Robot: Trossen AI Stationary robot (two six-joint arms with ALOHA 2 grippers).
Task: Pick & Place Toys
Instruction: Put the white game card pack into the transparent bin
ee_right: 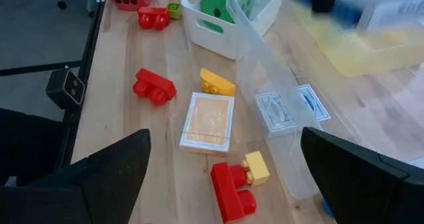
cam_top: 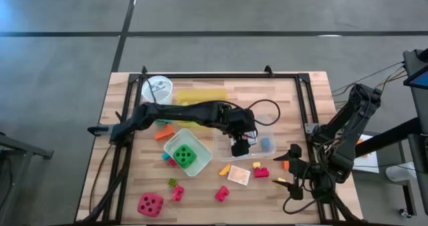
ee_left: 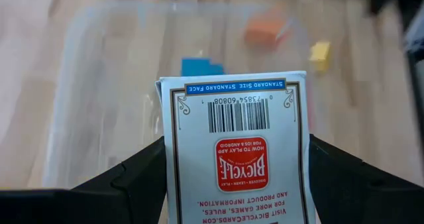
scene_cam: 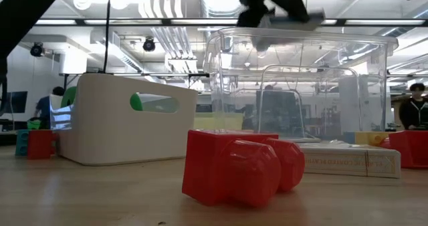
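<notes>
Card pack over the clear box

My left hand (ee_left: 235, 184) pinches a card pack (ee_left: 238, 151) above the clear box (cam_top: 227, 144); a blue block (ee_left: 202, 66) lies below. My right hand (ee_right: 225, 177) waits spread, beside a second pack (ee_right: 209, 121).

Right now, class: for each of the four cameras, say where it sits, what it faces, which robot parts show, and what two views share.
High view: overhead, facing down; both arms, left gripper over the clear plastic box.
Low view: table height, facing a red block.
Left wrist view: above the box; its fingers hold a card pack.
Right wrist view: above the table, open fingers.
Shared: the orange card pack.
</notes>
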